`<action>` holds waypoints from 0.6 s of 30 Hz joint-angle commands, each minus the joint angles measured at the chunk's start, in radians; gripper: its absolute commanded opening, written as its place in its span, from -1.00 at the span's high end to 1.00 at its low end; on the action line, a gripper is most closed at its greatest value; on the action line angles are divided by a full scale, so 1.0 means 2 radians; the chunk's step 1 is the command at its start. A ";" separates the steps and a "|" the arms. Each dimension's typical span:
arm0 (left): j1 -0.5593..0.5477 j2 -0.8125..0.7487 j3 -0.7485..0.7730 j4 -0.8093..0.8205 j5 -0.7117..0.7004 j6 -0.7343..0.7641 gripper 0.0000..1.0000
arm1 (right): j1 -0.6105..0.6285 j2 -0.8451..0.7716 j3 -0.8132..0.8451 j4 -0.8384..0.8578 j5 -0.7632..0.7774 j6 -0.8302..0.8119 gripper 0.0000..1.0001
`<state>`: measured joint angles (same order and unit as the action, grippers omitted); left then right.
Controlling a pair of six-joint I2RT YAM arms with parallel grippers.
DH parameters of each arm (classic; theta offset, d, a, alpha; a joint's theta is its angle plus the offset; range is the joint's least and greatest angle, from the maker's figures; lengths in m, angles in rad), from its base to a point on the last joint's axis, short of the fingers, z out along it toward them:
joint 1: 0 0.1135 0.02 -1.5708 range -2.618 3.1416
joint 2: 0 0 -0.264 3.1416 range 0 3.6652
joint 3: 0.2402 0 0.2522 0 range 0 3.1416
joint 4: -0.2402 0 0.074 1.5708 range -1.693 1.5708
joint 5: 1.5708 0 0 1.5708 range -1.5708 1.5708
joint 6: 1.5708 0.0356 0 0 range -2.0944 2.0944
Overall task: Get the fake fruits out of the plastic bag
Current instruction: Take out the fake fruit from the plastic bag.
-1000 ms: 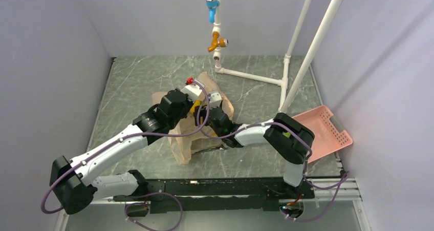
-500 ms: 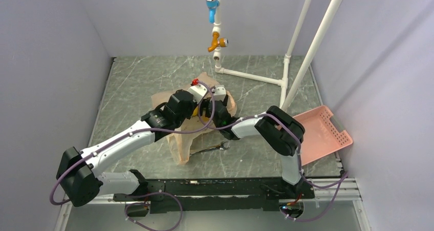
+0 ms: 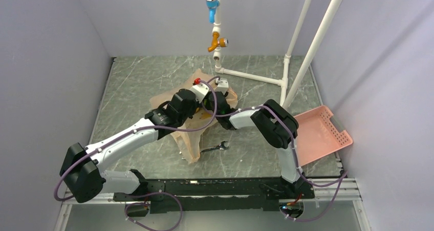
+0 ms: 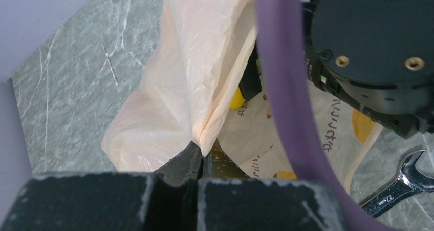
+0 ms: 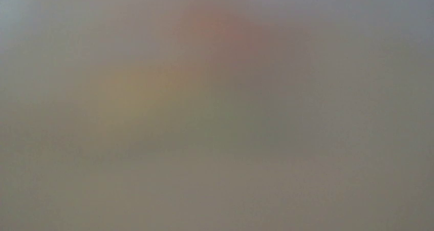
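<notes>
Likely trouble from here: dragging or tearing the whole plastic bag (image 3: 187, 139) rather than freeing fruit, being held only by one thin fold pinched between the pressed-together fingers of the left gripper (image 4: 200, 158), up beyond the wrench (image 3: 215, 148). Could equally slip loose and fall shut over the right gripper (image 3: 219, 103), buried inside behind a fogged lens, so cannot tell whether spread or closed. Lying long from just left of the wrench toward the far side, mouth end apparently raised and pointing toward the wrench, with one yellow fruit (image 4: 236, 99) glimpsed inside and the rest hidden.
</notes>
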<state>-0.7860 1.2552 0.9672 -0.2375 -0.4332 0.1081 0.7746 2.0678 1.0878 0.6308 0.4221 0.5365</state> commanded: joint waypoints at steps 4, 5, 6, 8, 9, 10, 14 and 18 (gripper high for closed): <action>0.000 0.009 0.023 0.014 0.002 -0.009 1.00 | -0.020 0.037 0.052 -0.055 0.000 0.065 -0.66; 0.000 0.009 0.023 0.014 0.002 -0.009 1.00 | -0.021 0.042 0.060 -0.066 -0.002 0.068 -0.65; 0.000 0.010 0.022 0.014 0.001 -0.008 1.00 | -0.024 0.046 0.068 -0.074 -0.003 0.070 -0.65; 0.000 0.010 0.023 0.013 -0.001 -0.008 1.00 | -0.025 0.048 0.066 -0.074 -0.001 0.069 -0.65; 0.000 0.011 0.022 0.014 -0.002 -0.007 1.00 | -0.026 0.045 0.061 -0.062 -0.003 0.065 -0.65; 0.000 0.012 0.022 0.014 -0.002 -0.007 1.00 | -0.027 0.043 0.056 -0.053 -0.004 0.060 -0.64; 0.000 0.017 0.027 0.009 -0.002 -0.007 1.00 | -0.027 0.032 0.056 -0.046 -0.013 0.029 -0.56; 0.000 0.018 0.030 0.005 -0.002 -0.007 1.00 | -0.027 0.009 0.016 0.031 -0.057 -0.021 -0.24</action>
<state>-0.7860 1.2926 0.9760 -0.2401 -0.4313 0.1085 0.7361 2.1487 1.1835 0.5423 0.3817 0.5896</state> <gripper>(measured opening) 0.010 0.711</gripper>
